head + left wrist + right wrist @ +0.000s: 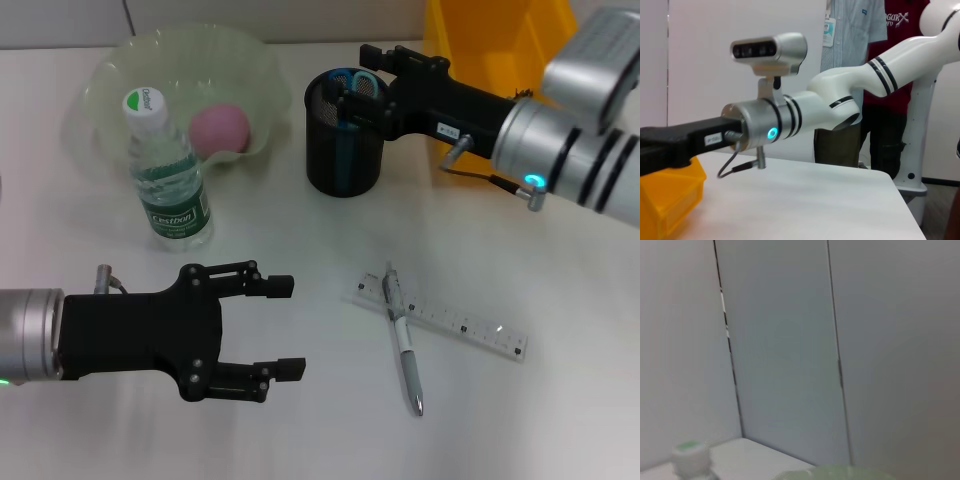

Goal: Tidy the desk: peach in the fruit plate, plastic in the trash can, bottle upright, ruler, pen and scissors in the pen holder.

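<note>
The right claw (368, 78) hangs over the black mesh pen holder (345, 140) at the far middle of the desk (560, 420), scissors (352, 84) standing inside — its fingers are apart. The left claw (285, 328) hovers wide apart at the near left, holding nothing. Ruler (450, 318) and pen (402, 338) lie crossed near right; the bottle (165, 170) stands upright beside the fruit plate (120, 70) — peach (220, 128) inside.

The right arm (805, 112) is reaching across the white table (805, 200); a yellow bin (667, 200) is sitting at the table's edge.
</note>
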You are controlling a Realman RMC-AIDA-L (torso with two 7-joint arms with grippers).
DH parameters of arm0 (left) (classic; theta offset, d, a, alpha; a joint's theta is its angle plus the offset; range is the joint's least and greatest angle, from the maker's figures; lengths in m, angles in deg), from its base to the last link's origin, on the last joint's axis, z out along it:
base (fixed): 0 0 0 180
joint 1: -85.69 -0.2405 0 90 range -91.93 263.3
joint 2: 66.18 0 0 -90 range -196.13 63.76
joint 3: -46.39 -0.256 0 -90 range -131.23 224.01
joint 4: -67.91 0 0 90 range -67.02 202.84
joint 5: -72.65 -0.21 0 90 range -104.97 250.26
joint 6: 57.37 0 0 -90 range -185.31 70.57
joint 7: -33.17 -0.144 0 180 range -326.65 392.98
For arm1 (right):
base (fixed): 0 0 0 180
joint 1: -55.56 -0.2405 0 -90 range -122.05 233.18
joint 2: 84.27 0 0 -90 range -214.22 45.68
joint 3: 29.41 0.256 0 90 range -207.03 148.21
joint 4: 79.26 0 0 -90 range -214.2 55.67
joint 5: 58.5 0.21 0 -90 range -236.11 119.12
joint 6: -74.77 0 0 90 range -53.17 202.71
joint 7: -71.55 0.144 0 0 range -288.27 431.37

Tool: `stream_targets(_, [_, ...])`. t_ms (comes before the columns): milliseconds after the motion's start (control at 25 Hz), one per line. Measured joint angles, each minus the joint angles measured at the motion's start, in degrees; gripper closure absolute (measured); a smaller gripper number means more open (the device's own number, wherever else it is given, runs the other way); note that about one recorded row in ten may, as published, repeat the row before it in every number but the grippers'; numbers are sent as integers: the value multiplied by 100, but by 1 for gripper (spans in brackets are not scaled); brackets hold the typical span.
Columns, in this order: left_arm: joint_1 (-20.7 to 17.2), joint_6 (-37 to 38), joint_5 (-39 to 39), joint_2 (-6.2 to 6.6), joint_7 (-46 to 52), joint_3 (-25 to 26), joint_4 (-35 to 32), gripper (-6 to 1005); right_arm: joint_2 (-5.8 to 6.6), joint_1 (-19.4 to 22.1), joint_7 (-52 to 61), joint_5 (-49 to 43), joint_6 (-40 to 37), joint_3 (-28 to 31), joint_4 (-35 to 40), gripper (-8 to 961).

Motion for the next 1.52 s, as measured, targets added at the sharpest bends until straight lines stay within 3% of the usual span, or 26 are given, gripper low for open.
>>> stream_targets(40, [0, 0, 0, 0, 0, 0, 0, 195, 0, 0, 0, 0, 0, 0, 0, 438])
stream_targets(120, [0, 0, 0, 0, 0, 0, 0, 195, 94, 436, 1041, -770, -49, 69, 929, 395])
stream_targets(200, [-3, 8, 0, 2, -1, 6, -2, 195, 140, 1005, 3154, -2565, -333, 498, 2495, 348])
stream_targets(240, [-3, 8, 0, 2, -1, 6, -2, 195, 140, 1005, 3154, -2565, -333, 498, 2495, 321])
stream_targets(320, [-26, 47, 0, 11, 13, 19, -15, 195, 85, 1164, 4859, -4252, -941, 1057, 3553, 268])
stream_targets(360, [-34, 57, 0, 12, 21, 4, -19, 195, 55, 1141, 5558, -5018, -1325, 1265, 3967, 242])
stream_targets(400, [-34, 57, 0, 12, 21, 4, -19, 195, -5, 950, 7026, -6537, -2248, 1626, 4780, 224])
stream_targets(440, [-34, 57, 0, 12, 21, 4, -19, 195, -5, 950, 7026, -6537, -2248, 1626, 4780, 206])
stream_targets(480, [-34, 57, 0, 12, 21, 4, -19, 195, -24, 691, 7828, -7490, -2970, 1739, 5148, 187])
stream_targets(560, [-34, 65, -7, 11, 23, -7, -4, 195, -23, 546, 8052, -7805, -3233, 1735, 5232, 151])
stream_targets(600, [-35, 67, -11, 11, 24, -7, -2, 195, -18, 241, 8272, -8398, -3747, 1696, 5289, 143])
stream_targets(760, [-33, 75, -11, 16, 30, -19, 0, 195, -27, -71, 7846, -9108, -4153, 1321, 5248, 127])
stream_targets(800, [-33, 75, -10, 17, 34, -21, 1, 195, -40, -142, 7564, -9390, -4145, 956, 5243, 126])
stream_targets(920, [-26, 75, -11, 18, 50, -24, 2, 195, -53, -206, 7448, -9498, -4042, 671, 5208, 126])
stream_targets(1520, [29, 60, -144, 63, 398, -4, -73, 195, -100, -205, 6844, -8904, -3168, 63, 4964, 126])
